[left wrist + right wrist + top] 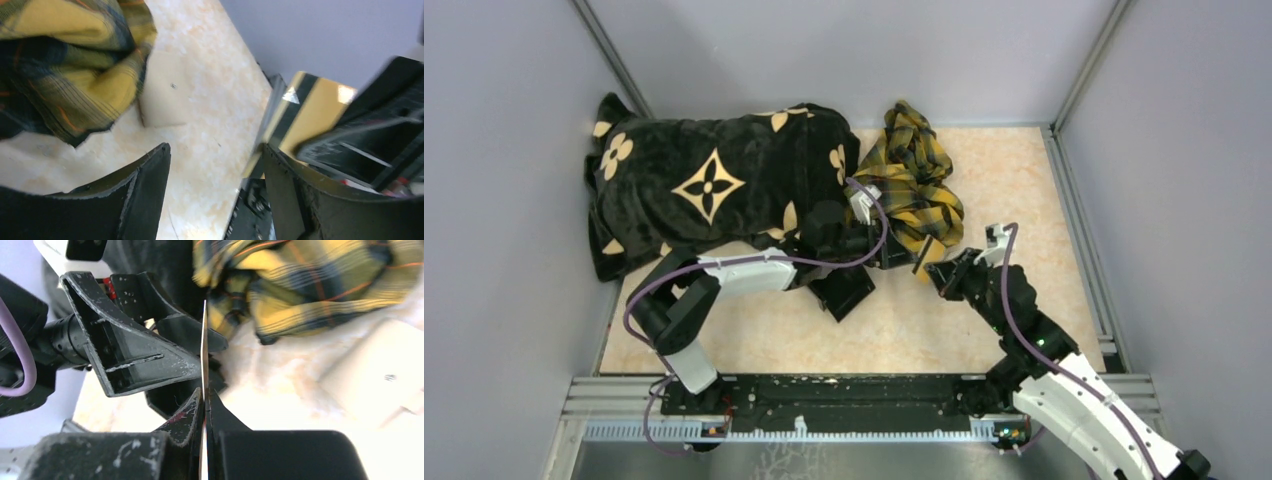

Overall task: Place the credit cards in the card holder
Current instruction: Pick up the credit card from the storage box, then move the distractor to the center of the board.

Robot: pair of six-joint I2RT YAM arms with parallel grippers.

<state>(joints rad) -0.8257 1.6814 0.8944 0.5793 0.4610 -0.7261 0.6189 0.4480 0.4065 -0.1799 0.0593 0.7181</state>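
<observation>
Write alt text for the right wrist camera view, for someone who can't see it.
The right gripper pinches a credit card, seen edge-on, beside the left gripper's fingers. Beyond lie a yellow plaid cloth and, at right, the tan card holder on the marbled table.

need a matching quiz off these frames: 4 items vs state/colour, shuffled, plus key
Items
1. credit card
2. card holder
3. left gripper
4. plaid cloth

States
A. open, nothing between the fingers
B. bunched up, yellow and dark
C. pinched in the right gripper
D. tan, lying flat at the cloth's edge

Pairs: 1-C, 2-D, 3-A, 4-B
</observation>
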